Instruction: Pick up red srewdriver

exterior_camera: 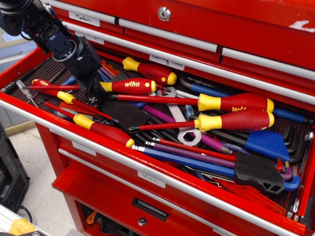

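The grasp step is in hand: the gripper sits at the red srewdriver lying in the drawer, though whether its fingers clamp the shaft I cannot tell, and next comes a straight lift.

In the open drawer we saw the red srewdriver lying crosswise at far left, its shaft passing under the gripper. Two fatter screwdrivers lay to its right, a wrench between them and nearer us.
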{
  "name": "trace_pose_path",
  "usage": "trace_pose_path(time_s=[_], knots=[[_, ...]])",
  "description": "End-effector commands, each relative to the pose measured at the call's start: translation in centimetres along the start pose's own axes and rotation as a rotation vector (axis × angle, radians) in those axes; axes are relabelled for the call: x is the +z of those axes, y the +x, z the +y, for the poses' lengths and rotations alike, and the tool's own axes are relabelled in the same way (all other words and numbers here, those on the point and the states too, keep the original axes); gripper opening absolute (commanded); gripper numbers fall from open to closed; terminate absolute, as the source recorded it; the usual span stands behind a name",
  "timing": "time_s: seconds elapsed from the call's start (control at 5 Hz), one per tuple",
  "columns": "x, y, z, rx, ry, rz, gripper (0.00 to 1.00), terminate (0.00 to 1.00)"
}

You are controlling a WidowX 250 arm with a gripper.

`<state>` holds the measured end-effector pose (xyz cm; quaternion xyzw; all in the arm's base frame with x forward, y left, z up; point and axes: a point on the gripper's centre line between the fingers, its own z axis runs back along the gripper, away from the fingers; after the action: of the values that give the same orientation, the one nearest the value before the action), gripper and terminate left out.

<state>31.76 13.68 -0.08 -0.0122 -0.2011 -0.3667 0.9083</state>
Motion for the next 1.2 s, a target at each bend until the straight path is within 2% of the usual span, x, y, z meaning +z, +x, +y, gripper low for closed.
trace_pose_path(time_s=[0.0,0.4,0.6,0.8,1.0], knots=[[-0.1,0.7,0.0,-0.021,-0.024,0.012,0.00,0.00],[4.8,2.8,1.8,0.006,-0.032,0.131,0.00,0.00],[8.5,4.8,2.4,0.091,0.037,0.216,0.00,0.00],[12.7,6.9,2.8,0.101,0.080,0.306,0.00,0.00],[16.1,7.9,3.0,0.071,0.117,0.322,0.00,0.00]])
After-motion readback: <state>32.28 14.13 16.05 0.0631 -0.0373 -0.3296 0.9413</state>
